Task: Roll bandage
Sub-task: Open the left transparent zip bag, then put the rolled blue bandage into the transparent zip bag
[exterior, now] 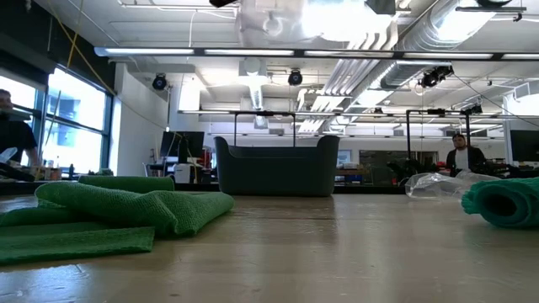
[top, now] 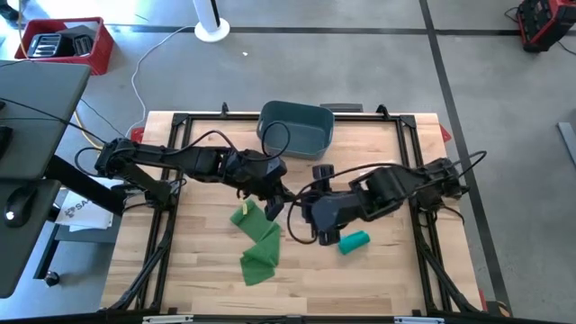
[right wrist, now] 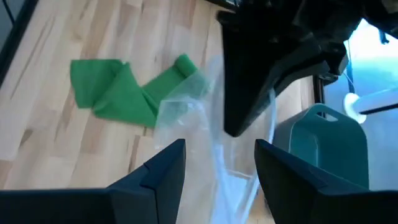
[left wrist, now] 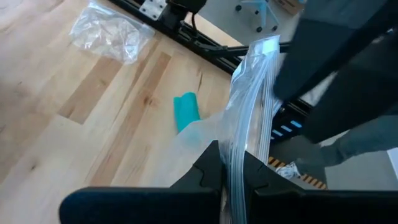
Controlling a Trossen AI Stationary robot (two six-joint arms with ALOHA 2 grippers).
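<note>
My left jaws [left wrist: 231, 180] are closed on the rim of a clear plastic bag [left wrist: 252, 93], held above the middle of the worktop [top: 378, 288]. My right jaws [right wrist: 217, 165] stand parted around the bag's opposite side, with film between the fingers but no grip that I can confirm. From above, both meet near the centre of the worktop, the left [top: 270, 200] at about 9 o'clock of the right [top: 310, 219].

The step in hand looks like opening the bag between my two arms. To do it well, I would have the right jaws take only one wall of the film, close to the zip edge, then draw the arms apart gently so the mouth spreads instead of tearing or slipping. The left grip should stay firm and level so the mouth faces the worktop's things.

The green bandage [top: 256, 243] lies unrolled and crumpled on the worktop at roughly 7 o'clock from my left jaws. Its long axis runs from about 11 o'clock down to 5 o'clock in the overhead view, with a fold partway and the wider end nearest the front edge. A teal rolled bandage [top: 354, 241] lies at about 4 o'clock from my right jaws, its axis near 2 to 8 o'clock. A grey bin [top: 297, 126] sits at the worktop's far edge, at 12 o'clock.
</note>
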